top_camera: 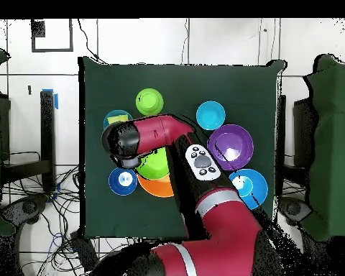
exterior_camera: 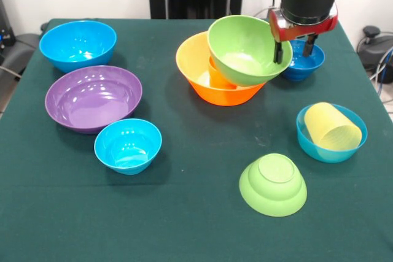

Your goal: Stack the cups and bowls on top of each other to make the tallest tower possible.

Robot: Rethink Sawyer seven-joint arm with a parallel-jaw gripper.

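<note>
- No text, label, brand, number or sign can be read anywhere in either view.
- The glossy plastic bowls and the dark green tablecloth [exterior_camera: 184,213] carry no markings.
- The grey button pad on the red robot arm [top_camera: 202,162] shows dark dots only, too small to read.

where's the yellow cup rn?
Front view, right side: the pale yellow cup lies on its side inside a light blue bowl, just behind the upside-down green bowl.
</note>
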